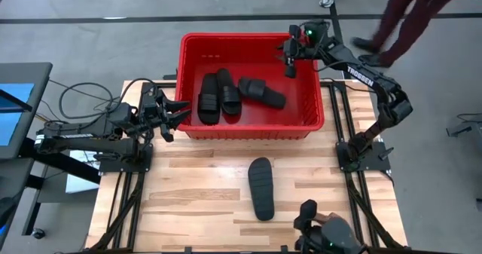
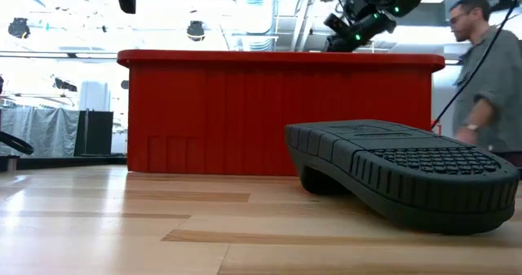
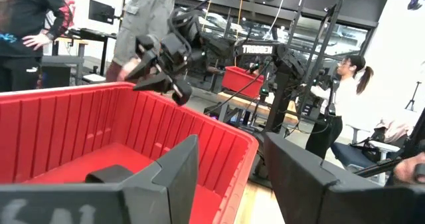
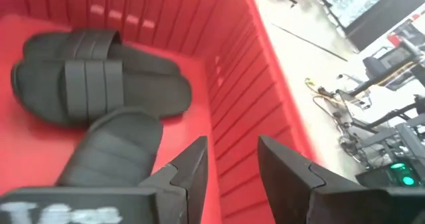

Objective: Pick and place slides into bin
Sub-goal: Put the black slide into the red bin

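Three slides [image 1: 226, 93] in the red bin [image 1: 248, 127] so far; fourth slide [image 1: 261, 188] lies sole-up on the bench [image 1: 188, 194]; my right hand [image 1: 289, 56] hangs over the bin, fingers apart, empty; left hand [image 1: 172, 114] waits beside it, also apart; next I'd go grab that last one.

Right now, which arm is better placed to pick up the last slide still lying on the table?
Probably the left. Its gripper hangs open beside the bin, outside it. The right gripper is open over the bin's far corner, so the bin stands between it and the slide on the table.
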You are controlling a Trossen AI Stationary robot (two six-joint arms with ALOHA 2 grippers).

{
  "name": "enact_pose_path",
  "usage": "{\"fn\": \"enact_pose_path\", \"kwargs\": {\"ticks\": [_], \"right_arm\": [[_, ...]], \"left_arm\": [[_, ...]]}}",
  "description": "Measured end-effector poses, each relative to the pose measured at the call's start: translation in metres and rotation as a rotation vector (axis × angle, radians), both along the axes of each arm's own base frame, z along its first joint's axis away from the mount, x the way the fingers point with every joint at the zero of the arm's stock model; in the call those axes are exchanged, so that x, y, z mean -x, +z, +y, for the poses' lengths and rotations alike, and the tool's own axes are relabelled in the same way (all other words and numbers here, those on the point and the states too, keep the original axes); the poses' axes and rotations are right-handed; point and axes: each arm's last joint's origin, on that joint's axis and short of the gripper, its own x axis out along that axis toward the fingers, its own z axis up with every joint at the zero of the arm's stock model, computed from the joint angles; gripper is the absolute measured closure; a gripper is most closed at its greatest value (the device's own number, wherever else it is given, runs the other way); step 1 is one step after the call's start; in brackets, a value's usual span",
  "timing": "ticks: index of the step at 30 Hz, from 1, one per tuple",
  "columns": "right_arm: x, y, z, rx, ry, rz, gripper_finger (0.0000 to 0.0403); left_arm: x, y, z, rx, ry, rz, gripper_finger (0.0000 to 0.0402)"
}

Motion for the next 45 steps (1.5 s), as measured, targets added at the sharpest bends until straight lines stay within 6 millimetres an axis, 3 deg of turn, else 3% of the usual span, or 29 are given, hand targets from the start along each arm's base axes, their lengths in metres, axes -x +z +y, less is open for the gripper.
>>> {"fn": "enact_pose_path", "kwargs": {"ticks": [9, 15, 19, 29, 34, 39, 45], "right_arm": [[-0.021, 0.049, 0.039, -0.053, 0.003, 0.063, 0.0282], [-0.027, 0.069, 0.065, -0.152, 0.038, 0.095, 0.0282], [-0.027, 0.073, 0.079, -0.260, 0.037, 0.132, 0.0288], [-0.030, 0.060, 0.118, -0.495, 0.055, 0.304, 0.0325], [-0.016, 0.084, 0.142, -0.408, 0.081, 0.237, 0.0356], [0.011, 0.112, 0.175, -0.372, 0.081, 0.138, 0.0396], [0.053, 0.140, 0.226, -0.433, 0.082, -0.005, 0.0396]], "left_arm": [[0.000, 0.000, 0.000, 0.000, 0.000, 0.000, 0.0239], [0.000, 0.000, -0.001, -0.002, -0.019, 0.000, 0.0239], [0.000, 0.000, -0.001, -0.006, -0.043, 0.000, 0.0239], [-0.001, 0.000, -0.006, -0.027, -0.220, 0.000, 0.0239], [-0.002, 0.000, -0.008, 0.026, -0.275, -0.011, 0.0239], [-0.002, 0.000, -0.008, 0.030, -0.281, -0.012, 0.0239], [-0.001, 0.004, -0.007, 0.047, -0.253, -0.053, 0.0239]]}}
